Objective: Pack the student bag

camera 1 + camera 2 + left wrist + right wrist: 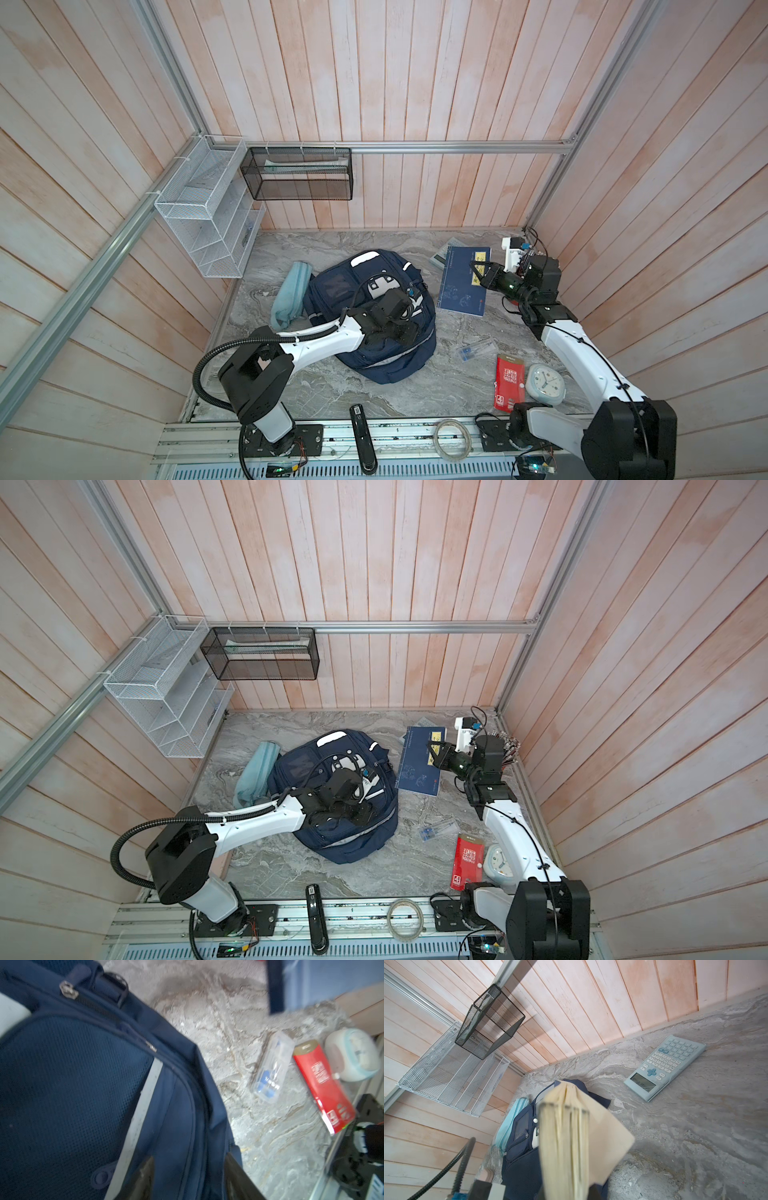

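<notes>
Bag (332,286) lies flat mid-bench (332,390), front up, with a pencil case (291,293) just beside its left side.

Left gripper (190,1178) is over the bag's lower half. Both top views hide the jaws under its own wrist. In its wrist view two fingertips (143,1176) stand apart, cut off by the frame edge. Bag fabric runs between them but I can't tell whether it's pinched: part shut. That view is smeared. One zip pull (67,991) shows, but I can't tell whether the pockets are open or zipped.

Right gripper (477,272) is clenched on the book (461,286), right of the bag. Its wrist view gives only fanned page edges, blurred near the lens. The cover is out of sight there and the fingertips barely show at the frame edge. Can't tell whether the book's far edge rests on the bench.

Calculator (664,1066) is plain in that wrist view but mostly behind the book in both top views.

Clear case (476,349) and red pack (509,382) lie by the right arm. Clock (494,860) is half hidden by that arm in a top view.
</notes>
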